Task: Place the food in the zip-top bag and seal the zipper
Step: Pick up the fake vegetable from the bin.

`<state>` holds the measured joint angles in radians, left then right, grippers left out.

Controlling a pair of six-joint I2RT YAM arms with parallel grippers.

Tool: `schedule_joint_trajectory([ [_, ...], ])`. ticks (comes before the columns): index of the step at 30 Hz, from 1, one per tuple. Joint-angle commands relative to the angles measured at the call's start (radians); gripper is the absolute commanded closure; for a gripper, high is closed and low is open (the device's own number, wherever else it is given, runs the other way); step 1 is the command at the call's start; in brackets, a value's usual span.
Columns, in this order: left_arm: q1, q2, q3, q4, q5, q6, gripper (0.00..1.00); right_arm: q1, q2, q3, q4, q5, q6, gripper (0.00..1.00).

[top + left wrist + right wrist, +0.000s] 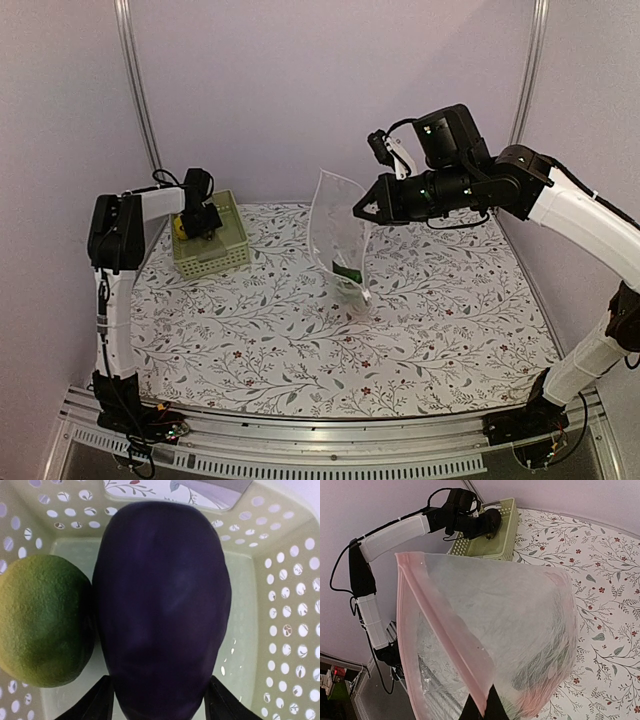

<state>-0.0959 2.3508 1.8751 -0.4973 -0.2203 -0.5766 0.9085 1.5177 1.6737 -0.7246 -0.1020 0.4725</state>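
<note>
Floral tabletop, lilac walls; at centre the zip-top bag hangs upright, long axis vertical, right gripper clamped on its zipper; upper left, left gripper with parted fingers flanking the eggplant in the basket, grip unclear.

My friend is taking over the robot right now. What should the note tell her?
Left claw: fingers either side of the eggplant in the basket; grip unclear.
Right claw: shut on the zip-top bag at its zipper, holding it upright.
Done: a green piece is in the bag.
Left to do: eggplant, round green fruit, then seal.
</note>
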Motion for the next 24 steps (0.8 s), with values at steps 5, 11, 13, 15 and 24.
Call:
schedule_joint_trajectory([
  [5,0.018,0.042,0.051,-0.040,-0.002,0.016,0.37,-0.002,-0.016,-0.009,0.033,-0.008,0.001,1.00],
  [11,0.021,0.034,0.051,-0.038,-0.008,0.027,0.50,-0.002,-0.014,-0.005,0.037,-0.008,0.000,1.00],
  [13,0.021,0.020,0.047,-0.037,0.001,0.029,0.52,-0.003,-0.014,-0.005,0.037,-0.007,0.000,1.00],
  [15,0.021,-0.005,0.031,-0.029,0.009,0.030,0.54,-0.002,-0.014,-0.005,0.039,-0.005,0.000,1.00],
  [24,0.018,-0.284,-0.230,0.152,0.085,-0.012,0.57,-0.003,-0.008,-0.005,0.046,-0.014,-0.001,1.00],
])
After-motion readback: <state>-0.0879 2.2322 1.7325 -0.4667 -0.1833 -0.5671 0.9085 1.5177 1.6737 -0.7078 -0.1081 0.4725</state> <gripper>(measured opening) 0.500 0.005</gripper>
